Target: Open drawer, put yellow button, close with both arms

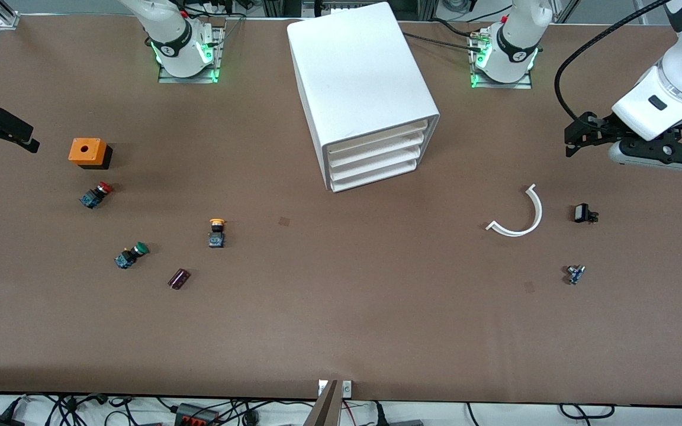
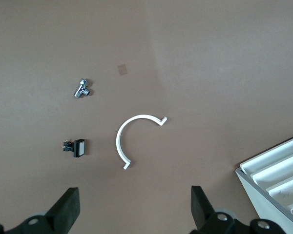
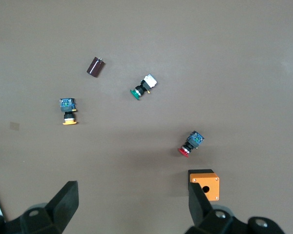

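Note:
The white cabinet (image 1: 360, 83) stands at the table's middle, close to the robots' bases. Its stacked shallow drawers (image 1: 373, 158) are all pushed in; a corner of them shows in the left wrist view (image 2: 278, 180). The yellow button (image 1: 216, 232) lies on the table toward the right arm's end, nearer the front camera than the cabinet, and also shows in the right wrist view (image 3: 68, 112). My right gripper (image 1: 24, 137) (image 3: 132, 204) hovers open and empty at that end, beside the orange box. My left gripper (image 1: 576, 137) (image 2: 135, 209) hangs open and empty over the left arm's end.
Around the yellow button lie a red-capped button (image 1: 96, 194), a green-capped button (image 1: 131, 255), a dark cylinder (image 1: 179, 278) and an orange box (image 1: 87, 152). Toward the left arm's end are a white curved strip (image 1: 521, 213), a small black part (image 1: 584, 213) and a metal fitting (image 1: 575, 274).

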`<state>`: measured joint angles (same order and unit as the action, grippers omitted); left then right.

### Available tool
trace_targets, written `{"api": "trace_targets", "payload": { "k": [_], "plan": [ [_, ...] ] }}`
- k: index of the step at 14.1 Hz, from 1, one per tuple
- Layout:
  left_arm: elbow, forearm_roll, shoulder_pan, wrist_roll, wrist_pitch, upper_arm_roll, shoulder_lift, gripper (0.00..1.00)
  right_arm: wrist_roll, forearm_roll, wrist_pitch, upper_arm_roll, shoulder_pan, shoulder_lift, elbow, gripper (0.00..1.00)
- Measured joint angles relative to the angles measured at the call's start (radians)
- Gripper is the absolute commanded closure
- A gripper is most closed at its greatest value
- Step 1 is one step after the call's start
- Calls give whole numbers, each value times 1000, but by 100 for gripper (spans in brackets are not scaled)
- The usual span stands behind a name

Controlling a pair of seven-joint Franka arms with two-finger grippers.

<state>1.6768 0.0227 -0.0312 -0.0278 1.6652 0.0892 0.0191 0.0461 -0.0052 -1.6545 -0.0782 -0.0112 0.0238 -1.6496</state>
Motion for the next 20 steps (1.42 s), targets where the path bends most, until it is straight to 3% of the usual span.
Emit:
{"api": "trace_targets", "payload": {
  "k": [8, 12, 17, 20],
  "plan": [
    [1, 0, -1, 0, -2, 0, -2, 0, 0, 0, 1, 0, 0, -2, 0, 0],
    [3, -21, -12, -1, -81, 4, -40, 0, 0, 0, 2, 1, 0, -4, -1, 0],
    [3, -344, -18, -30, -272, 5, -95, 0, 1, 1, 2, 14, 7, -32, -9, 0],
    [4, -542, -23, -187, -358, 6, -160, 0, 1, 1, -7, 19, 27, -87, -13, 0]
  ]
}}
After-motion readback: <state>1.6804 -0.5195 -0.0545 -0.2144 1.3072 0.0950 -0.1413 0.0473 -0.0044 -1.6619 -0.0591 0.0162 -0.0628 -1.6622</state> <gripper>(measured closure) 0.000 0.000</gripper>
